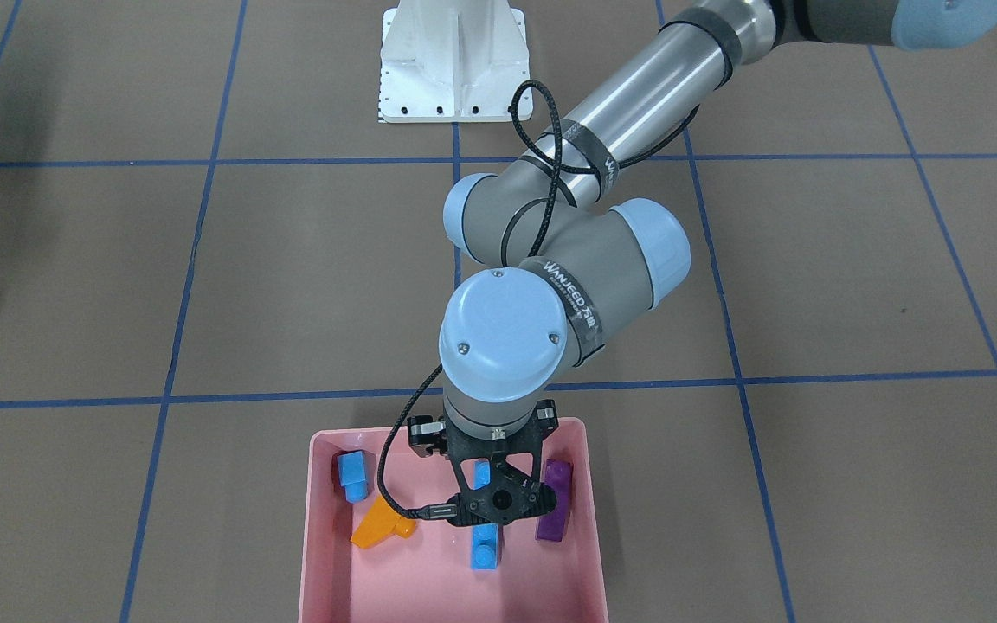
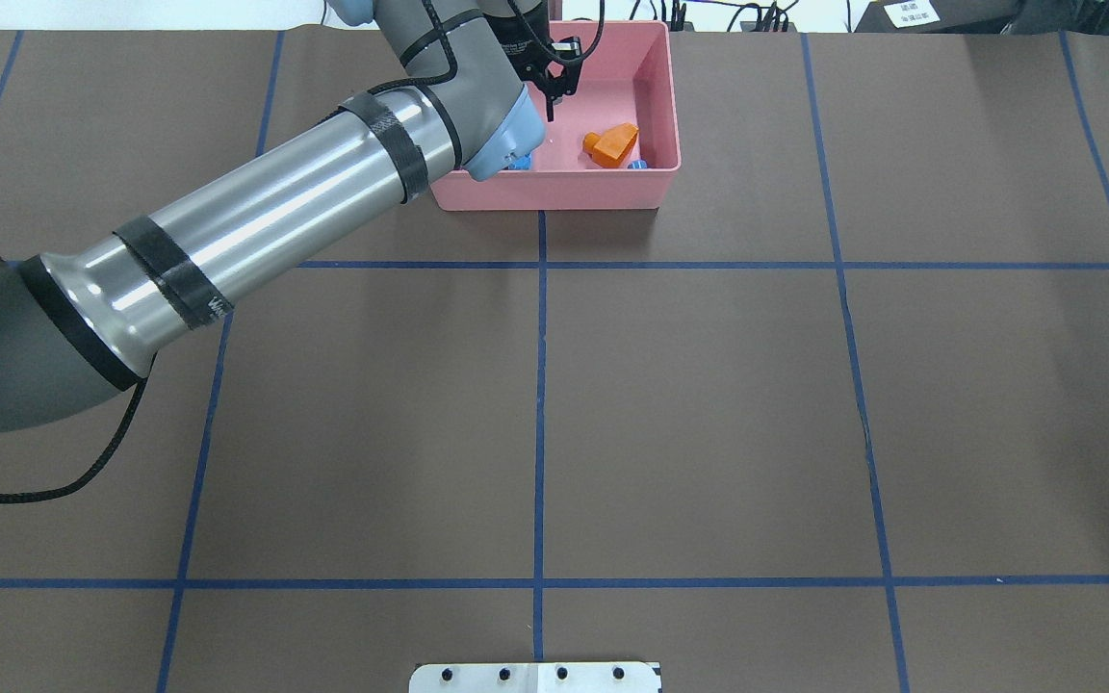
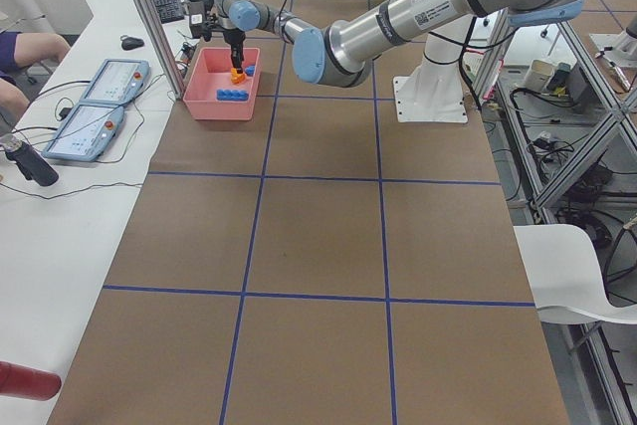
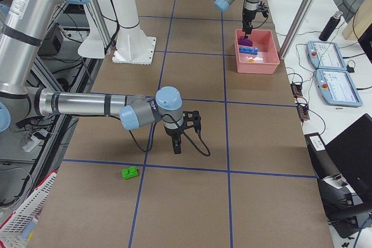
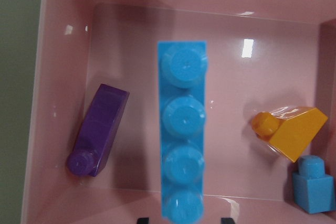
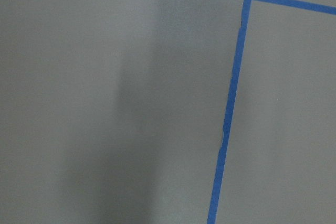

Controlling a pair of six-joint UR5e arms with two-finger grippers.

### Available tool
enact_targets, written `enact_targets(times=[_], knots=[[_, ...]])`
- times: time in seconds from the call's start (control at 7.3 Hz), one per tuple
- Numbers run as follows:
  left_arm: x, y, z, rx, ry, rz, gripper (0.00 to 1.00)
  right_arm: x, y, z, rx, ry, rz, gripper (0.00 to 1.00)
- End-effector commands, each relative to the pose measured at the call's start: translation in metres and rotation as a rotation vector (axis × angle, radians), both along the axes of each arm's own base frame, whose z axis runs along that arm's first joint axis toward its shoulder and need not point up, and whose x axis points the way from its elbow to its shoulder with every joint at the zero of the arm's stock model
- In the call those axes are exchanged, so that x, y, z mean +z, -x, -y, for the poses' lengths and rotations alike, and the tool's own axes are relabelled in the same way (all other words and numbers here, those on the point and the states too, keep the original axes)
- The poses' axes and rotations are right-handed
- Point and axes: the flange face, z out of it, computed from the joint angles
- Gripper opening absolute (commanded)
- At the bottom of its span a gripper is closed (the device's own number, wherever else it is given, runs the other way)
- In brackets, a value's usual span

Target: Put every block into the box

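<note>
Over the far-side shallow pink plastic box (image 1: 429, 584), the left gripper (image 2: 554, 96) hangs wide open above the long blue four-stud brick (image 5: 182, 135), which lies inside with the purple elongated brick (image 5: 100, 129), orange sloped brick (image 5: 291, 132) and small blue one-stud brick (image 5: 314, 184); next, I judge, the green two-stud brick (image 4: 130, 172), well apart from the box and near the right gripper (image 4: 176, 145) (its jaws I cannot tell), needs fetching.

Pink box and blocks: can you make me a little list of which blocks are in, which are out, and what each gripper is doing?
Inside the box: orange block, small blue block, long blue block, purple block
Outside: green block, on the table near the right gripper
Left gripper: open, above the long blue block
Right gripper: over bare table; open or shut, cannot tell
Finished: no, green block not in
</note>
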Motion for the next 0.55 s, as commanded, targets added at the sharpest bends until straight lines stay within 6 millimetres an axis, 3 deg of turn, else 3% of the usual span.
enact_targets(times=[0.0, 0.14, 0.27, 0.41], knots=[[-0.008, 0.018, -0.012, 0.062, -0.084, 0.000, 1.00, 0.002, 0.015, -0.022, 0.031, 0.006, 0.034, 0.99], [0.002, 0.037, -0.025, 0.124, -0.113, 0.043, 1.00, 0.009, 0.015, -0.039, 0.021, 0.004, 0.037, 0.99], [0.029, 0.069, -0.039, 0.178, -0.155, 0.074, 1.00, 0.018, 0.012, -0.058, 0.026, 0.017, 0.040, 0.99], [0.073, 0.107, -0.052, 0.201, -0.200, 0.083, 1.00, 0.025, 0.011, -0.074, 0.029, 0.014, 0.050, 0.99]])
